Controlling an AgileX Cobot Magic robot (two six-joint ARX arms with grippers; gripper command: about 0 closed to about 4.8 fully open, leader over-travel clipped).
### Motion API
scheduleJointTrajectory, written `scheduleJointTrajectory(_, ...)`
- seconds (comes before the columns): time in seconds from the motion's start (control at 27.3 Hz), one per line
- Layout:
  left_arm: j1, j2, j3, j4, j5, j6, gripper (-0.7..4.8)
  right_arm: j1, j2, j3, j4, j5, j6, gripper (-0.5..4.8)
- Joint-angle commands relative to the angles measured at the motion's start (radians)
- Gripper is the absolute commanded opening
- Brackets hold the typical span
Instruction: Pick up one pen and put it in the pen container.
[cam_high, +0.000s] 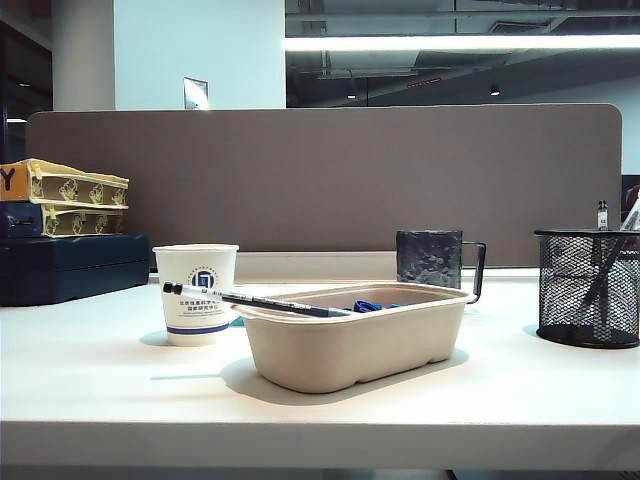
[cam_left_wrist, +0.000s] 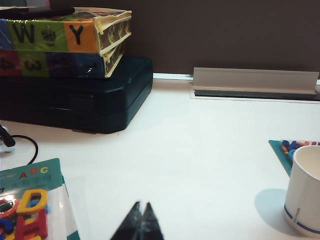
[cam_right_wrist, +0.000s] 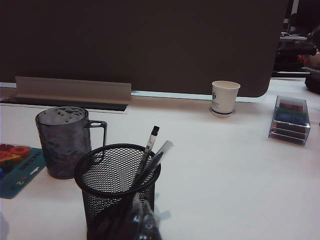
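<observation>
1. The left gripper (cam_left_wrist: 141, 222) shows only in its wrist view: its two dark fingertips meet in a point with no gap, holding nothing, above the bare white table (cam_left_wrist: 200, 150).
2. The right gripper (cam_right_wrist: 142, 222) is likewise pinched shut and empty, its tips still well short of the pen container (cam_right_wrist: 117, 187).
3. The pen container, a black wire-mesh cup, stands on the right of the table (cam_high: 100, 390) in the exterior view (cam_high: 588, 288); a few pens already lean inside it.
4. The pen (cam_high: 255, 300), black with a white section, lies across the rim of a beige pulp tray (cam_high: 350, 345) at the table's middle, its end jutting out in front of a white paper cup (cam_high: 196, 293).
5. Blue items (cam_high: 368, 306) lie inside the tray.
6. A grey mottled mug (cam_high: 432, 258) with a handle stands behind the tray, between it and the pen container.
7. At far left, printed boxes (cam_left_wrist: 65, 40) are stacked on a dark case (cam_left_wrist: 80, 102).
</observation>
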Motion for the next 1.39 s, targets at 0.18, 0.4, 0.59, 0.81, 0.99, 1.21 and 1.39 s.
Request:
scheduleJointTrajectory(0.18,0.001,-0.001,0.003,0.010,0.005,-0.070,-0.05,0.000,-0.005,-0.002,0.047,0.002,0.060,-0.01)
scheduleJointTrajectory(0.4,0.001,-0.001,0.003,0.023,0.013,-0.076,-0.05,0.002,-0.005,-0.001,0.099,-0.003,0.087,-0.01)
scheduleJointTrajectory(0.59,0.001,-0.002,0.006,0.096,0.074,-0.108,-0.05,0.002,-0.005,0.008,0.121,-0.006,0.147,-0.01)
scheduleJointTrajectory(0.81,0.001,-0.001,0.095,0.117,0.119,-0.083,-0.05,0.001,-0.005,0.113,0.051,-0.006,0.153,-0.01)
scheduleJointTrajectory(0.99,0.001,0.003,0.152,0.086,0.170,-0.063,-0.04,0.001,-0.002,0.175,-0.018,-0.008,0.152,0.00)
scheduleJointTrajectory(1.21,0.001,0.051,0.196,0.081,0.255,-0.063,-0.01,0.001,0.002,0.209,-0.013,-0.031,0.117,0.04)
scheduleJointTrajectory(1.39,0.001,0.120,0.246,0.091,0.317,-0.059,0.30,0.000,0.005,0.230,-0.012,-0.065,0.094,0.04)
